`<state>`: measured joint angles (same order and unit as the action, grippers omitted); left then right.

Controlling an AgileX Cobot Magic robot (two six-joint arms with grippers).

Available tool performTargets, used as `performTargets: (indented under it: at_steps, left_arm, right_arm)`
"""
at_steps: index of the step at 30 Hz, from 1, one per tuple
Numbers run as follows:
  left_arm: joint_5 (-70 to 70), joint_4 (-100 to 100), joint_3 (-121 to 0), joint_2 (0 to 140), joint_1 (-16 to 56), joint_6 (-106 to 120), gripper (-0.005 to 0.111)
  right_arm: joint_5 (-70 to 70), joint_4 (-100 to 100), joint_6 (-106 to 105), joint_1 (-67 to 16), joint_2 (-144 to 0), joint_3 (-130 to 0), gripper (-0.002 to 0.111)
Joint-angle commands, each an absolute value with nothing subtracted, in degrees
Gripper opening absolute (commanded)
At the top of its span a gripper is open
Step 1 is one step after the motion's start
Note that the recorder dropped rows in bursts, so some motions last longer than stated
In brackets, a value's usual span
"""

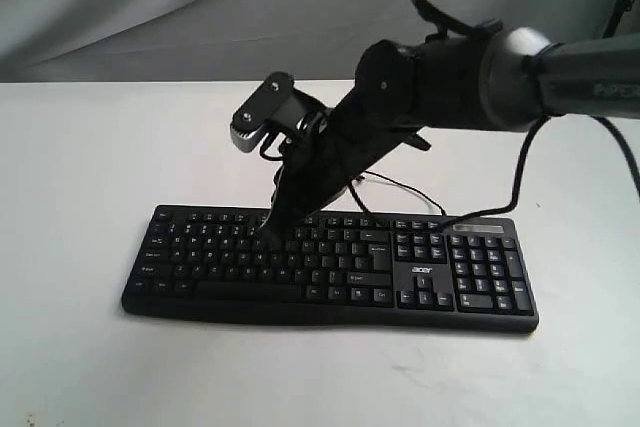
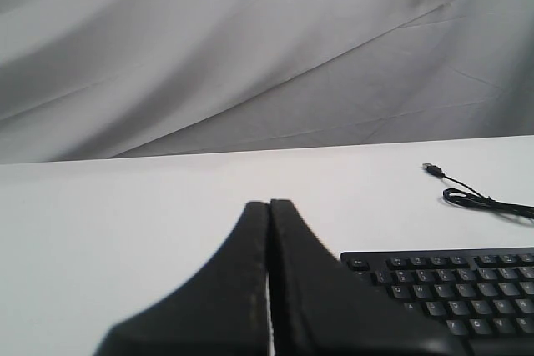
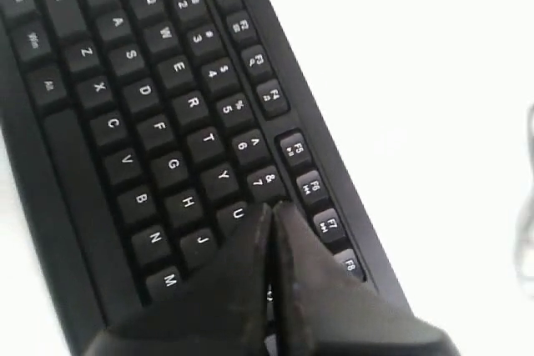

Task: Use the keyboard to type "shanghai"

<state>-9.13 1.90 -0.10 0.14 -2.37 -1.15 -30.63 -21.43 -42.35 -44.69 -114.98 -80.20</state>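
Note:
The wide black keyboard (image 1: 330, 269) lies on the white table, its number pad and "acer" logo on the right. My right gripper (image 1: 268, 234) reaches across from the right, shut and empty, with its tip down on the upper key rows left of the middle. In the right wrist view the keyboard (image 3: 150, 122) fills the left and middle of the frame, and the right gripper (image 3: 272, 206) has its tips by the U and 7 keys. I cannot tell whether a key is pressed. The left gripper (image 2: 269, 203) is shut and empty, above bare table beside the keyboard (image 2: 455, 289). It does not show in the exterior view.
The thin black USB cable (image 1: 400, 187) curls on the white table (image 1: 80, 197) behind the keyboard; the cable's plug (image 2: 432, 169) lies loose. A grey cloth backdrop (image 1: 150, 7) hangs behind the table. The right arm's dark body spans the upper right.

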Motion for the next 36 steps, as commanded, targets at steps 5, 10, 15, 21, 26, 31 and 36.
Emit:
performTargets:
  at_steps: [5, 10, 15, 21, 26, 31, 36]
  left_arm:
    - [-8.79, 1.90, 0.00, 0.00, -2.00, -1.31, 0.000]
    - [-8.79, 1.90, 0.00, 0.00, -2.00, -1.31, 0.000]
    - [-8.79, 1.90, 0.00, 0.00, -2.00, -1.31, 0.000]
    - [-8.79, 1.90, 0.00, 0.00, -2.00, -1.31, 0.000]
    - [-8.79, 1.90, 0.00, 0.00, -2.00, -1.31, 0.000]
    - [-8.79, 1.90, 0.00, 0.00, -2.00, -1.31, 0.000]
    - [-8.79, 1.90, 0.00, 0.00, -2.00, -1.31, 0.000]
  right_arm:
    - [-31.00, -19.42, -39.32, -44.59, -102.79, -75.14, 0.000]
    - [-26.07, -19.42, -36.70, -44.59, -91.62, -64.73, 0.000]
    - [-26.39, -17.05, -27.01, -44.59, -79.67, -54.81, 0.000]
    - [-26.61, -17.05, -26.73, -44.59, -73.12, -51.46, 0.000]
    - [-25.47, -17.15, -26.73, -44.59, -72.25, -51.46, 0.000]
    - [-20.56, -16.35, -27.15, -44.59, -72.25, -51.46, 0.000]
    - [-8.00, -15.03, -25.45, -43.43, -71.26, -51.46, 0.000]
